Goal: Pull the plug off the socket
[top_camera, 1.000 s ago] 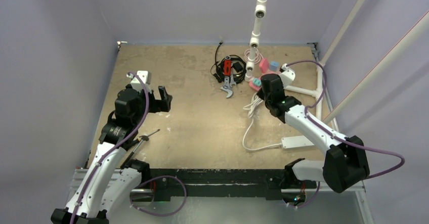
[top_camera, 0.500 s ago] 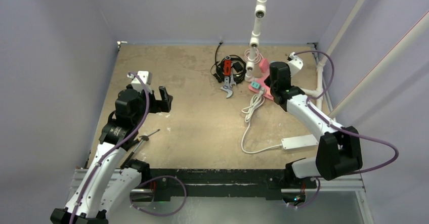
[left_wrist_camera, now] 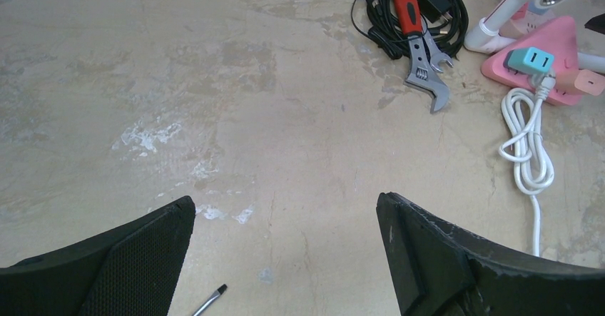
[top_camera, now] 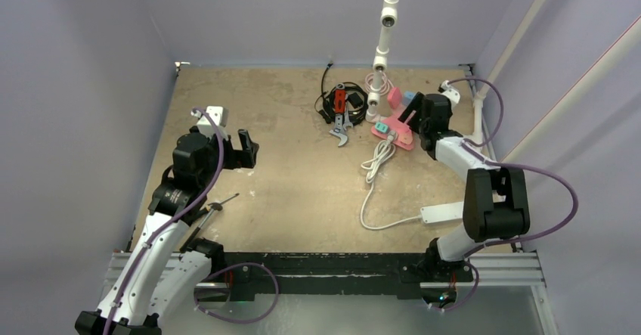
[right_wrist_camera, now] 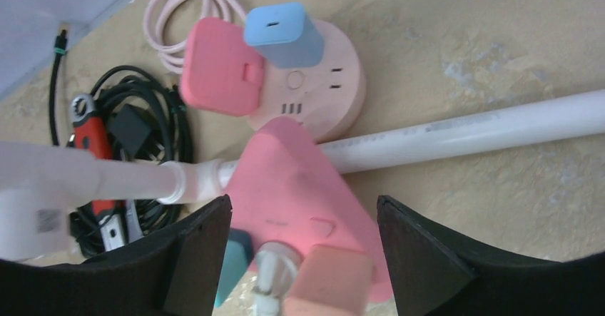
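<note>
**Right wrist view.** My right pincer (right_wrist_camera: 302, 209) hangs with its jaws spread wide and nothing gripped. It is above a pink triangular hub (right_wrist_camera: 292, 180) and a white pipe (right_wrist_camera: 464, 127) that crosses the counter (right_wrist_camera: 499, 38). Beyond the pipe I see the socket (right_wrist_camera: 324, 80), a round pink disc lying flat, with its pink cord (right_wrist_camera: 175, 16) coiled at the far side. The plug (right_wrist_camera: 284, 34), a light-blue cube, is seated on the far part of the disc. It is just beside a pink blocky adapter (right_wrist_camera: 217, 66) that sits on the same disc. My fingers (right_wrist_camera: 192, 259) are apart from the plug. Left of the hub lie a black cable bundle (right_wrist_camera: 135, 127) and a red-handled wrench (right_wrist_camera: 89, 138). **Left wrist view.** My left pincer (left_wrist_camera: 285, 209) is likewise spread and holds nothing, over the counter and well apart from the socket. A looped white cord (left_wrist_camera: 528, 152) lies at the right edge.
</note>
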Controlling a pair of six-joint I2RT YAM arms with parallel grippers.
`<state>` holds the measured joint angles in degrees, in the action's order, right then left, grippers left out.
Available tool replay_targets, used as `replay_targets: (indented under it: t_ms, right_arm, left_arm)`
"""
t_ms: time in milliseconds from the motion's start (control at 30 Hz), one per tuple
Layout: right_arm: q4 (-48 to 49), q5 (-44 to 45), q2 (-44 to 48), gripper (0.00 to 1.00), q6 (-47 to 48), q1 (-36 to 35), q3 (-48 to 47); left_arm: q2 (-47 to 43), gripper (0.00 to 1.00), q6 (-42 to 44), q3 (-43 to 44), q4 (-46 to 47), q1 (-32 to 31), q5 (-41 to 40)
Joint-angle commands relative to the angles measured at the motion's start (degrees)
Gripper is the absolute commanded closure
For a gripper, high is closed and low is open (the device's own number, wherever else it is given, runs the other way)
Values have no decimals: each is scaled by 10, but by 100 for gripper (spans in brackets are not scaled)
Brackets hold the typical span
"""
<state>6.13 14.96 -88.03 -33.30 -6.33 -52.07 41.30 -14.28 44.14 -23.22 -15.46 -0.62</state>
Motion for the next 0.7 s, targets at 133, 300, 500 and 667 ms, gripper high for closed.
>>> replay_targets:
  t_ms: [133,300,500,667]
  right_arm:
    - [90,-139,-37,20,82,82,13]
    - [107,-175,-69,13,90,83,-2]
    - [136,-243,-88,12,125,82,-26]
    - [136,-240,-95,10,136,82,-32]
  left_arm:
    - [6,2,6,-3,22,-4,16]
    - [7,1,7,-4,22,-4,16]
    - [11,2,7,-4,22,-4,17]
    - [11,1,7,-3,22,-4,19]
